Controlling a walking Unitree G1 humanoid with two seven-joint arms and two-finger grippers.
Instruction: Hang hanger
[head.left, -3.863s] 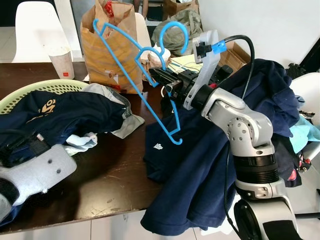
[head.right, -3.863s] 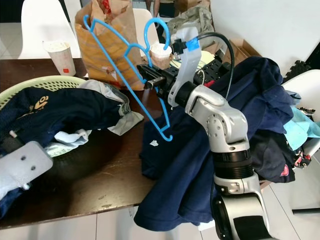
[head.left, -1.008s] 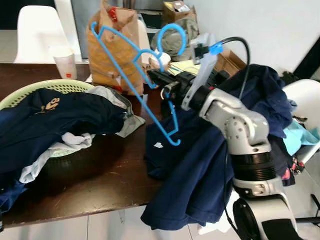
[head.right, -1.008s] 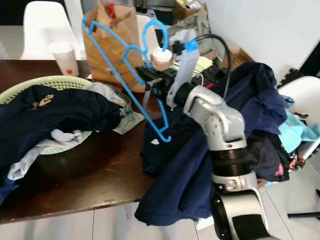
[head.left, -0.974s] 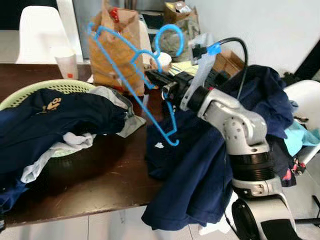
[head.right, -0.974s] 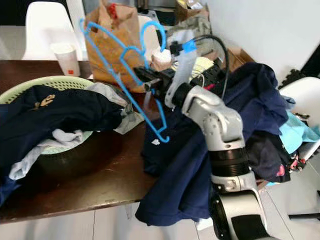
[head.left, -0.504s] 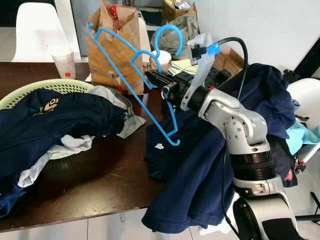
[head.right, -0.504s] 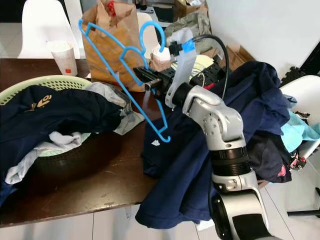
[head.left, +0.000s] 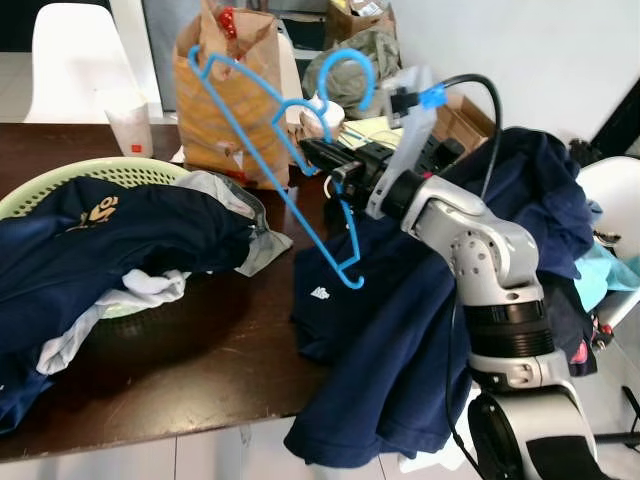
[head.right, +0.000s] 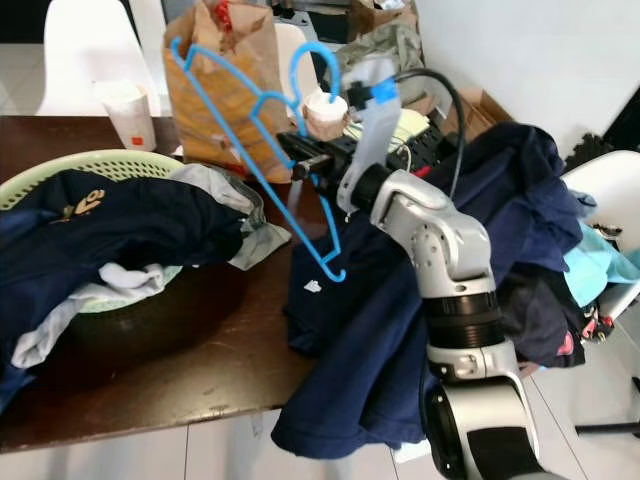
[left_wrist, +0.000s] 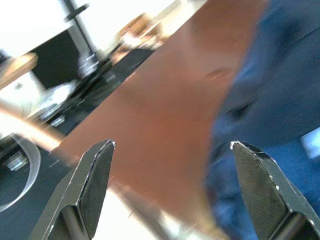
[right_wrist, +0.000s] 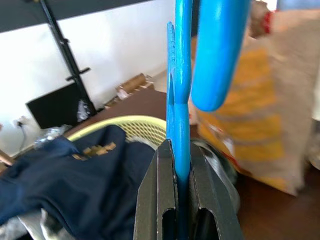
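Note:
A blue plastic hanger (head.left: 350, 283) hangs tilted in the air over the dark wooden table (head.left: 200, 350), its hook up near a paper bag. My right gripper (head.left: 312, 150) is shut on its neck; in the right wrist view the fingers (right_wrist: 155, 190) clamp the blue bar (right_wrist: 183, 100). A navy shirt (head.left: 370, 320) lies under the hanger and droops off the table's front edge. In the left wrist view my left gripper (left_wrist: 170, 150) is open, low beside the table edge and navy cloth, with nothing between its fingers (left_wrist: 95, 170).
A green laundry basket (head.left: 90, 172) heaped with navy and pale clothes sits at the left. Behind the hanger stand a brown paper bag (head.left: 225, 120) and a paper cup (head.left: 130, 125). More clothes are piled on a chair (head.left: 610, 190) at the right.
The left arm that lay at the lower left 3.9 s ago has left the head view. The hanger stays clamped in the right gripper, nearly the same pose; the camera shifted slightly.

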